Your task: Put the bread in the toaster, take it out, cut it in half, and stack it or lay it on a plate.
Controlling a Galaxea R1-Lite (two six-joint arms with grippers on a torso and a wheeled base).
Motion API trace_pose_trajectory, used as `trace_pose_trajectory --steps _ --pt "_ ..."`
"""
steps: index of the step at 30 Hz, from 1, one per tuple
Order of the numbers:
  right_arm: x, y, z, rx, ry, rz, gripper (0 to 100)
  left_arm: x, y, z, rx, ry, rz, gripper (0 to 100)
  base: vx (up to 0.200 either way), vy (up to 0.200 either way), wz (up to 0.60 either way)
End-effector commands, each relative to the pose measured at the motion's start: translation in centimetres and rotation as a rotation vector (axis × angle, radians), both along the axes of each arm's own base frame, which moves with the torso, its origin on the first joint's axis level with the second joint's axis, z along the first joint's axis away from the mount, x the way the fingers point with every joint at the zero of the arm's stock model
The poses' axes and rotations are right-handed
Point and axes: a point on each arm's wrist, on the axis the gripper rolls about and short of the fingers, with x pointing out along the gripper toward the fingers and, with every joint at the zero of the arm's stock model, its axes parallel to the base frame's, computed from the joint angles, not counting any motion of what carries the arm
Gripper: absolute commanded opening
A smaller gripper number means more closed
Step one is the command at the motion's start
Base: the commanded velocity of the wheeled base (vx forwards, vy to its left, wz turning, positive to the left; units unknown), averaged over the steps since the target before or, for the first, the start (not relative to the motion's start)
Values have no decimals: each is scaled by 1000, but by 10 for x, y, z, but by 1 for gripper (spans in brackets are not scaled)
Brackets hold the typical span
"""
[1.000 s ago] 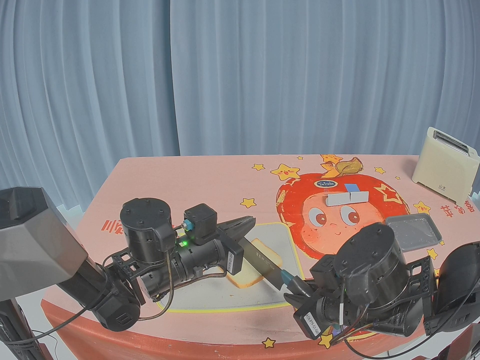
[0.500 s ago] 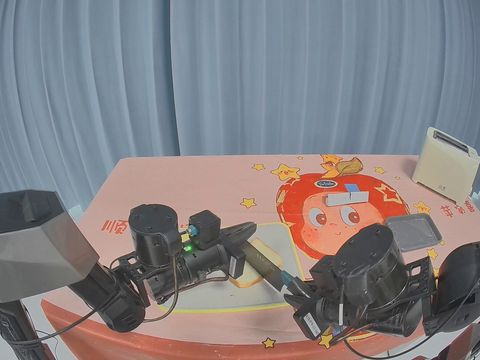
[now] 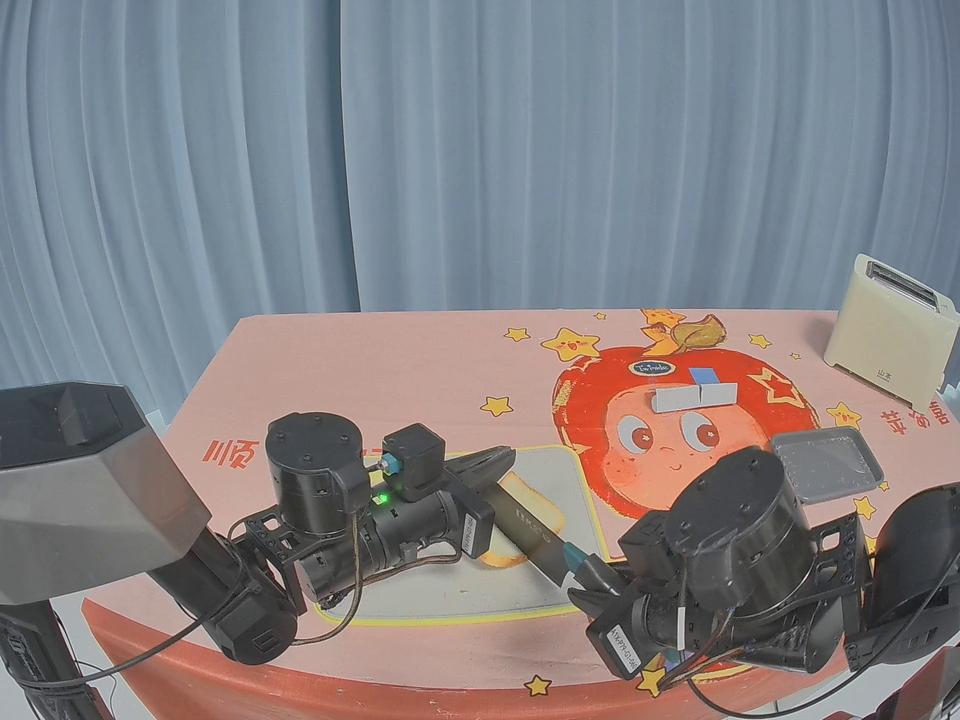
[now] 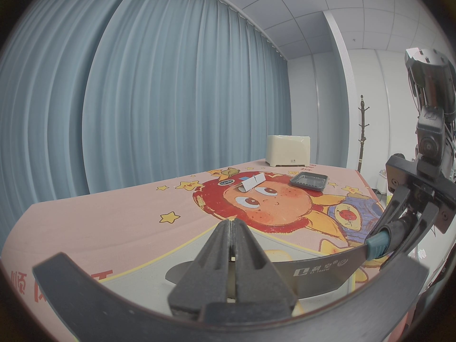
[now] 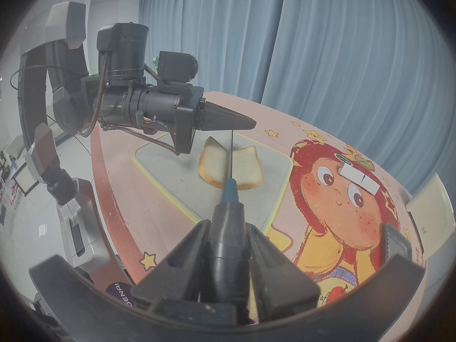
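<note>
Where the grey, yellow-edged mat (image 3: 430,587) lies on the pink table (image 3: 400,372), the left claw (image 3: 500,458) is held closed, pointed tips just over the square, brown-crusted bread (image 3: 541,499). A flat dark knife (image 3: 530,537) is set edge-down across the slice, its round handle gripped by the right claw (image 3: 592,584). Farther right, a boxy cream toaster (image 3: 890,327) is seen.
</note>
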Motion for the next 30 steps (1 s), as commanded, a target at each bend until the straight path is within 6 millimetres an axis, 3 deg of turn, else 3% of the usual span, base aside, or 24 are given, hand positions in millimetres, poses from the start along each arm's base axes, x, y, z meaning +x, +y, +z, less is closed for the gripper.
trace_pose_trajectory --steps 1,18,30 --pt "0 0 2 7 -5 -2 0 0 0 -7 17 21 -1 0 0 0 0" --pt "2 2 4 13 -15 -7 0 0 -1 -15 35 42 -3 0 0 0 0" --pt "0 0 -6 -21 6 -4 0 3 -4 -2 -23 -31 1 0 0 0 0"
